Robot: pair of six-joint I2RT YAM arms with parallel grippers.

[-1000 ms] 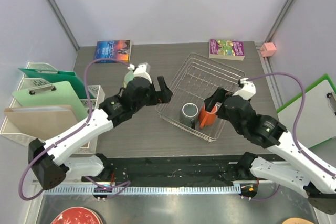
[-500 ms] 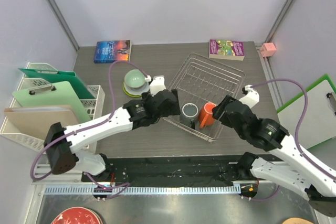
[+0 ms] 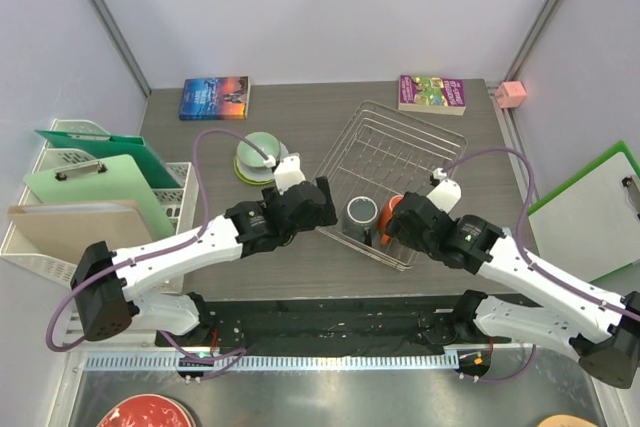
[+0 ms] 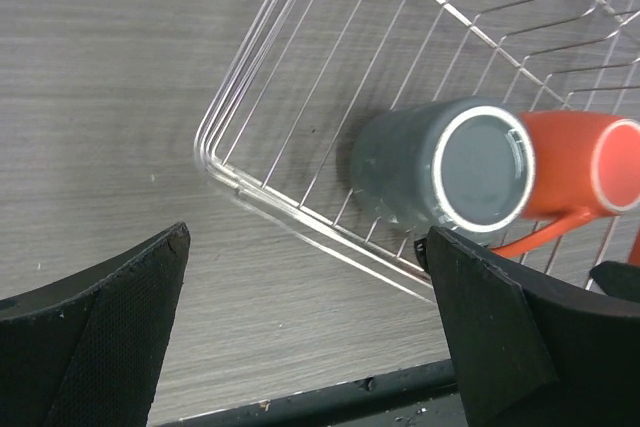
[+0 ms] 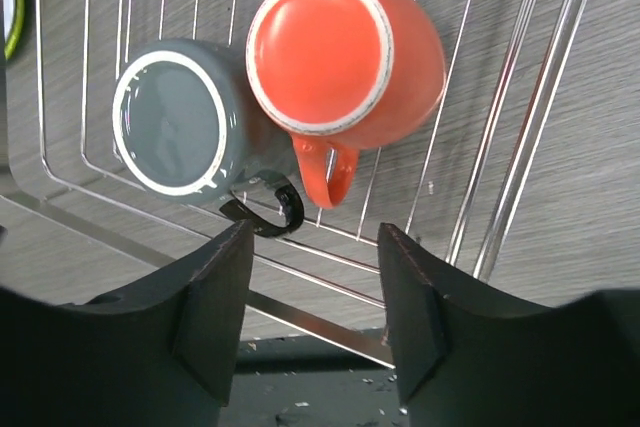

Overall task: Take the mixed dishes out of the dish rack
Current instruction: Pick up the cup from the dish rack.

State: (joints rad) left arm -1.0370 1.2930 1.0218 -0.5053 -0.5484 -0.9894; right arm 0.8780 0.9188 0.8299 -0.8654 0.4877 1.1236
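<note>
Although the mint-green bowl (image 3: pixel 257 151) already sat on a lime-green plate (image 3: pixel 241 172) on the surface (image 3: pixel 300 117) left of the dish rack (image 3: pixel 410 147), the grey mug (image 4: pixel 470 182) and orange mug (image 5: pixel 340 52) lay inside it, touching. Both tools hovered open and empty, the left tool (image 4: pixel 307 247) over the rack's near corner and the right tool (image 5: pixel 315 237) by the handles. A blue book (image 3: pixel 214 97) lay well behind. Only the wire wall and crowded handles looked obstructive.
</note>
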